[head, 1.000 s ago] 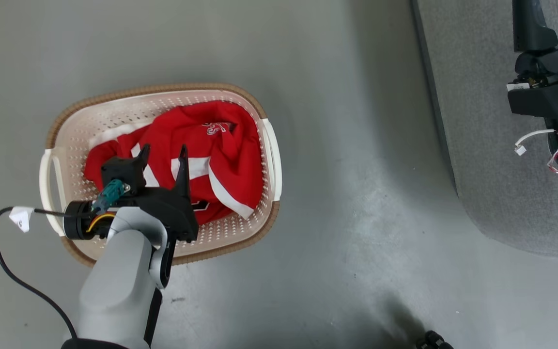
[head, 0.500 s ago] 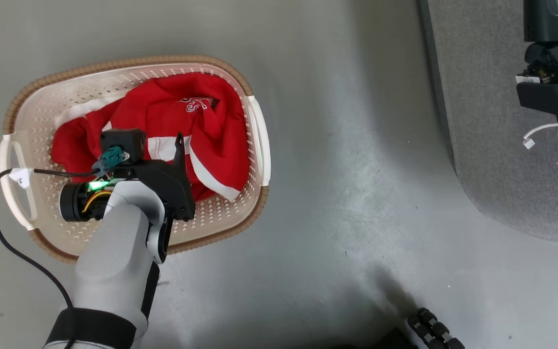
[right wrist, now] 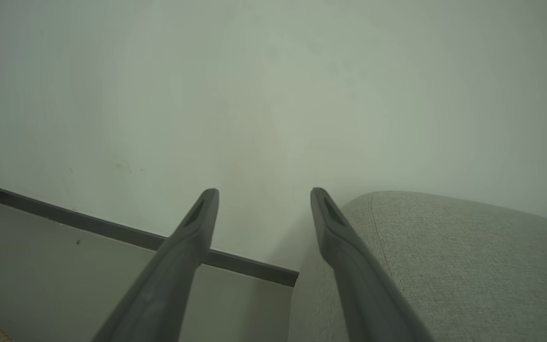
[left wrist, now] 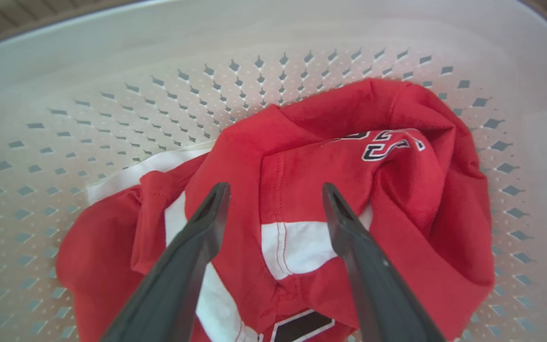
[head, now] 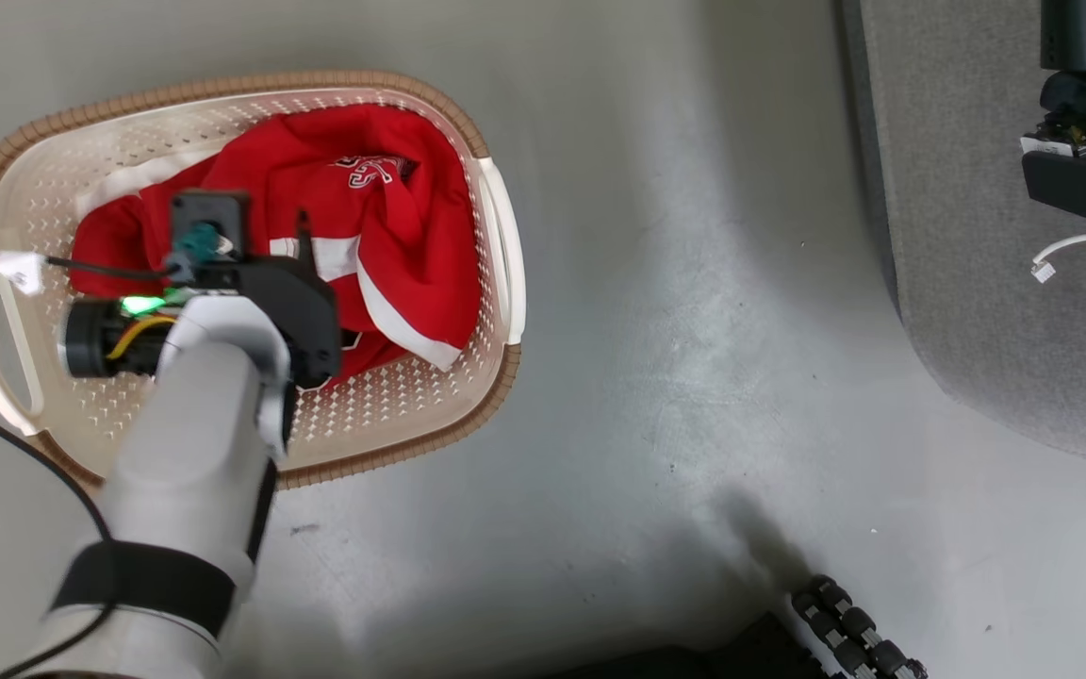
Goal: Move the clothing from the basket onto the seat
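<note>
The cream basket (head: 222,87) with a brown rim stands on the floor at the left of the head view. Red clothing (head: 392,236) with white stripes and black lettering lies crumpled inside it. My left gripper (head: 258,228) hangs over the middle of that pile, pointing down into the basket. In the left wrist view the left gripper (left wrist: 274,190) is open, its fingers straddling a fold of the clothing (left wrist: 397,190) with nothing pinched. The grey seat (head: 958,236) is at the right. My right gripper (right wrist: 264,194) is open and empty beside the seat's (right wrist: 444,247) rounded corner.
Bare grey floor (head: 694,330) lies between basket and seat. My right arm's dark wrist and loose wires (head: 1085,179) hang over the seat. A black ridged part of the robot base (head: 854,632) sits at the bottom. A pale wall and dark baseboard (right wrist: 112,230) face the right wrist.
The head camera has shifted, so the basket sits higher and further left in the picture. My left gripper has dipped lower over the jersey, still open. The right gripper stays open.
</note>
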Available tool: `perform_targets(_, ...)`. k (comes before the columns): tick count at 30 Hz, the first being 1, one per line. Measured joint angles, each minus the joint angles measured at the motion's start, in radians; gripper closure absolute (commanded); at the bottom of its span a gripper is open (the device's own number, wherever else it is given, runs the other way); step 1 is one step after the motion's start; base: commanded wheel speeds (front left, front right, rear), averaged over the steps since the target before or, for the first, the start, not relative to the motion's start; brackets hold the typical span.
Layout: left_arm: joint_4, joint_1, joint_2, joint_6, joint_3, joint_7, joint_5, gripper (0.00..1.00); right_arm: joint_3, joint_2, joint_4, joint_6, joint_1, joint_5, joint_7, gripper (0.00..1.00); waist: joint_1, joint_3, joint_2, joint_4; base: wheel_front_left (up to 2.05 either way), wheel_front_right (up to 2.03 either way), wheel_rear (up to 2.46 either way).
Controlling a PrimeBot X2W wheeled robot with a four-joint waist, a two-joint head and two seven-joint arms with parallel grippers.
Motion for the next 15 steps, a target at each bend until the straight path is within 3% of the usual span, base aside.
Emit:
perform_targets(7, 0.028, -0.065, 0.049, 0.021, 0.0, 0.007, 0.032, 0.0, -0.015, 0.001, -0.026, 0.0, 0.005, -0.001, 0.0, 0.0, 0.0, 0.038, -0.0001, 0.0, 0.0, 0.0, 0.0)
perform_targets(15, 0.061, -0.105, 0.06, 0.021, -0.006, 0.022, 0.04, 0.0, -0.024, 0.009, -0.044, 0.0, 0.018, -0.001, 0.0, 0.0, -0.0001, 0.081, -0.0001, -0.004, 0.0, 0.0, 0.0)
